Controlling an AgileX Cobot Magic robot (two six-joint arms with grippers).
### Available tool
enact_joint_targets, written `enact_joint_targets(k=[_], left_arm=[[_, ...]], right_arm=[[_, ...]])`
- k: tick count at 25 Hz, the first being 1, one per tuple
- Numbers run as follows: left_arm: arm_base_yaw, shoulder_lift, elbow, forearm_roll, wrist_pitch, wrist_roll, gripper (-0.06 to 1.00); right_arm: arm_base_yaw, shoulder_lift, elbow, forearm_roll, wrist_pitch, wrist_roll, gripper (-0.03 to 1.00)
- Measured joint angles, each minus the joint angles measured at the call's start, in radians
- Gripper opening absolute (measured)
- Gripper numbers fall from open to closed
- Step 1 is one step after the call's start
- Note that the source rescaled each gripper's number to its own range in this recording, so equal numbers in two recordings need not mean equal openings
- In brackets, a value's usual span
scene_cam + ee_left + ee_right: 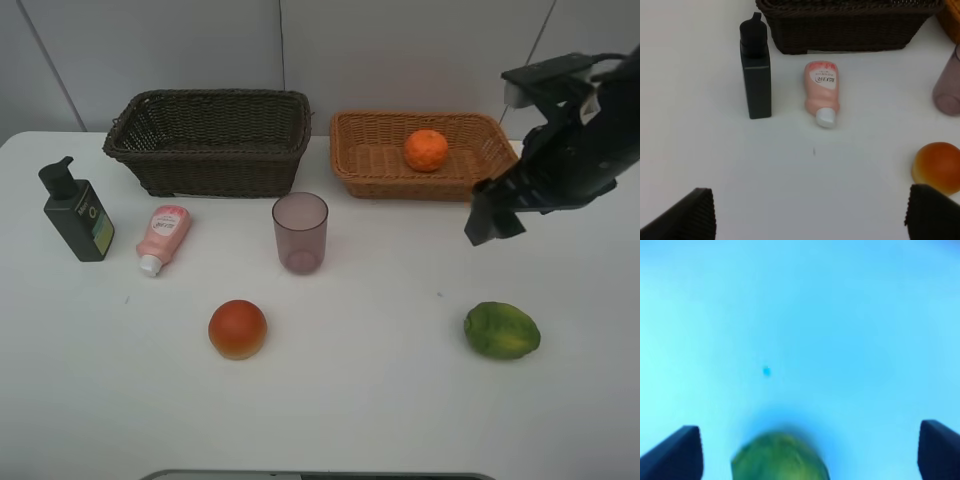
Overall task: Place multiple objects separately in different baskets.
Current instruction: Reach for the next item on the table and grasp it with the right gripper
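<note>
The orange (426, 150) lies inside the light tan basket (366, 172), which stands behind the purple cup (300, 232) and to its right. The dark brown basket (210, 172) stands behind the cup and to its left, with nothing visible in it. The cup is upright on the white worktop (380, 400), mouth up.

Left of the cup the pink tube (164, 236) lies flat, its white cap pointing toward the front edge. Farther left the dark green pump bottle (77, 215) stands upright. The red-orange fruit (237, 329) rests in front of the cup, a little to the left. The green citrus (501, 330) rests in front of the cup, well to the right.

The right gripper (490, 215) hangs right of the cup, above the worktop between the tan basket and the citrus. Its jaws are spread and hold nothing. Its blurred wrist view shows the citrus below, between the fingers.

The left gripper (812, 214) is spread wide and empty over bare worktop, with the bottle and tube ahead of it.
</note>
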Motion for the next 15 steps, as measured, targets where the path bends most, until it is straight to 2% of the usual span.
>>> enact_joint_targets(k=[5,15], left_arm=[[0.000,0.000,0.000,0.000,0.000,0.000,0.98],[0.000,0.000,0.000,0.000,0.000,0.000,0.98]], right_arm=[[0.010,-0.162,0.142,-0.006,-0.003,-0.096,0.88],[0.172,-0.192,0.240,-0.004,-0.022,-0.334,0.88]])
